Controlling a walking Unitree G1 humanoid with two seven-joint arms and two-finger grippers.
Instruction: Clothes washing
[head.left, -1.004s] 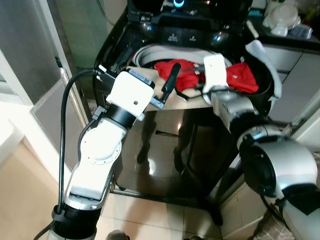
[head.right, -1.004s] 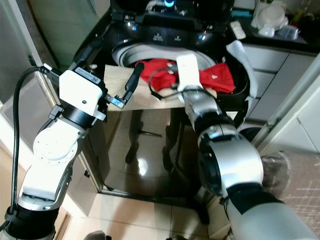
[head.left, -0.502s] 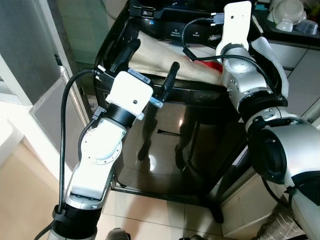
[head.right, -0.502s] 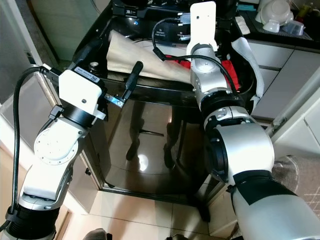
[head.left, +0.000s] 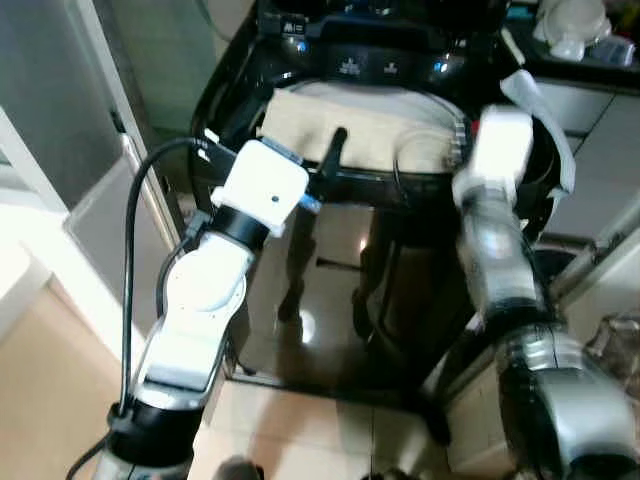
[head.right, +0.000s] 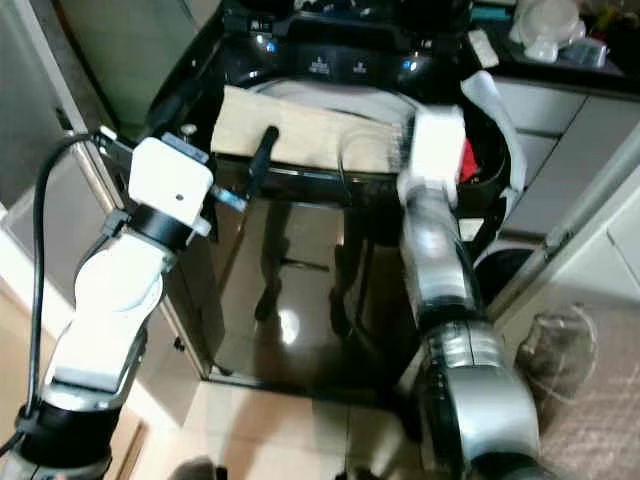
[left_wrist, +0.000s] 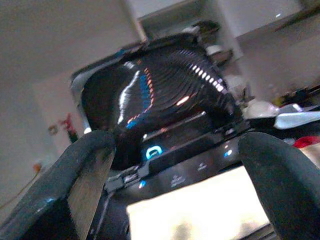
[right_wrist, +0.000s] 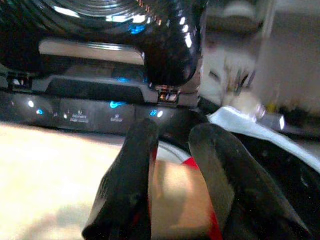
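Beige cloth (head.left: 365, 125) draped across open washer (head.left: 300, 85) mouth at 12 o'clock, likely staged for pushing into drum. Red garment (head.right: 467, 160) peeking at 2 o'clock, under cloth edge. Right gripper (right_wrist: 172, 165) nearly closed, pinching beige cloth, red showing beneath. Left gripper (left_wrist: 170, 165) spread wide, holding nothing, aimed at raised lid (left_wrist: 150, 95).

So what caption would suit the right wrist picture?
Black fingers pinching beige cloth over a red garment in the open washing machine.
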